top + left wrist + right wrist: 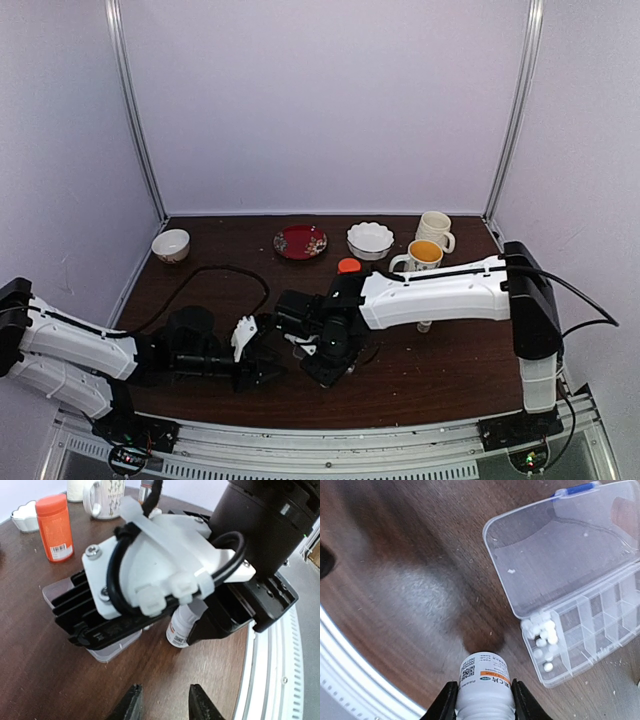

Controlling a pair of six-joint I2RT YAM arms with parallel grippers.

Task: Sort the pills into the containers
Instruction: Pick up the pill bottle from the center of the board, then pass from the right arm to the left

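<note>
One clear plastic rectangular pill organizer (560, 565) lies lid-open near the dark brown wooden table's (395, 580) near edge. Roughly ten tiny white pills (542, 630) sit in one end cell (540, 645). The right gripper (484, 700) clamps one small white plastic bottle (484, 680) just beside the organizer. The left gripper (165, 705) is narrowly parted and holds nothing. Open wood spreads toward the far side.

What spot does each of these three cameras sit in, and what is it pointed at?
Top: above and behind the arms, looking down on the table; left arm and right arm both show.
Left wrist: on the left arm, facing the right arm's end; left gripper shows at the bottom.
Right wrist: looks down on the open organizer; right gripper clamps a white bottle.
Shared: both wrist views show that bottle.
</note>
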